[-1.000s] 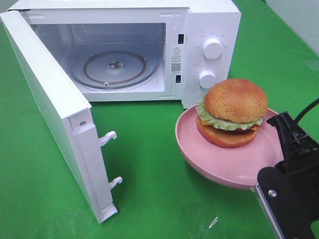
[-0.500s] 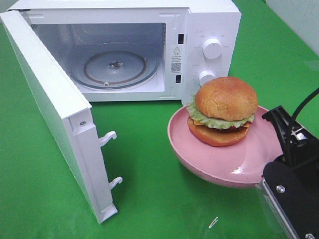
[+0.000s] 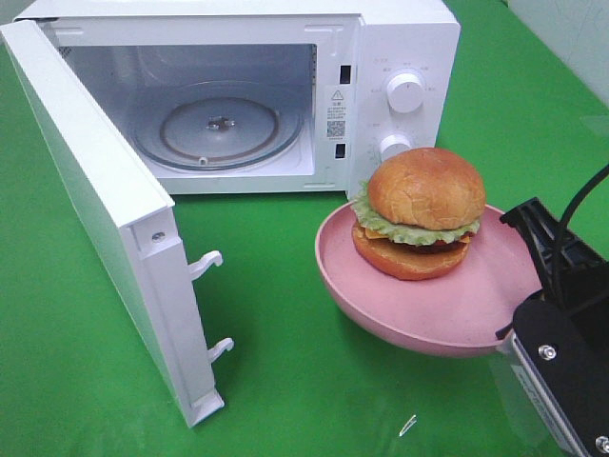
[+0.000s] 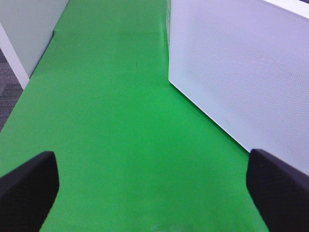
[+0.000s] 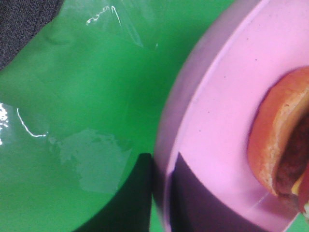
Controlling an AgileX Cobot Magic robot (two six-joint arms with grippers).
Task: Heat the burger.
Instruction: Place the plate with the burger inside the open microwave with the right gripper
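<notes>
The burger sits on the pink plate, in front of the microwave at its control-panel side, outside the open cavity. The right gripper is clamped on the plate's rim on the side away from the microwave, one finger above and one below the rim. The plate appears held clear of the green cloth.

The step in hand looks like carrying the plate into the microwave. To do it well:
- keep the plate level, since the burger rests loose on it and could slide
- shift the plate across the front of the microwave until it lines up with the cavity, well away from the door
- go in low under the cavity's upper edge and set the plate on the middle of the glass turntable

The left gripper is spread wide beside the microwave door and holds nothing.

Count: one burger, one plate, one microwave, one turntable, two knobs, two door hooks, two grippers
</notes>
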